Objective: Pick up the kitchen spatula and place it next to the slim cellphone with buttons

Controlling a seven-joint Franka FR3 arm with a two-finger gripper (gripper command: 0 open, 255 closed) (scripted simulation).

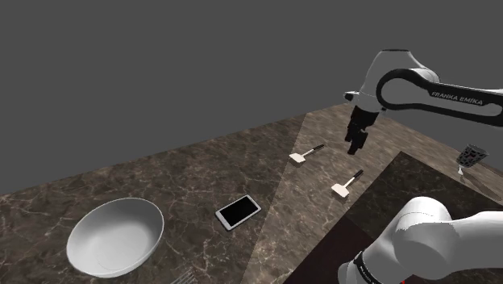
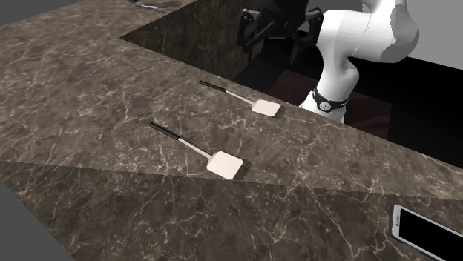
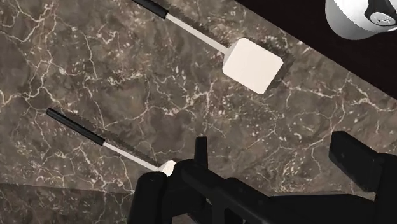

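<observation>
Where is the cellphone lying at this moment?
In the shoulder view, the cellphone lies flat on the dark counter, between the white bowl on its left and the two spatulas farther to its right.

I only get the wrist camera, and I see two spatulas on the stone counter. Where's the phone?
Observer: In the shoulder view, the phone lies flat on the counter. It is to that view's left of the far spatula and the near spatula, touching neither.
Kid: Is anything else by it?
Observer: A white bowl sits further to the shoulder view's left, apart from the phone.
Kid: How high are the jaws?
Observer: In the shoulder view they seem to hang open above the counter, between the two spatulas.
</observation>
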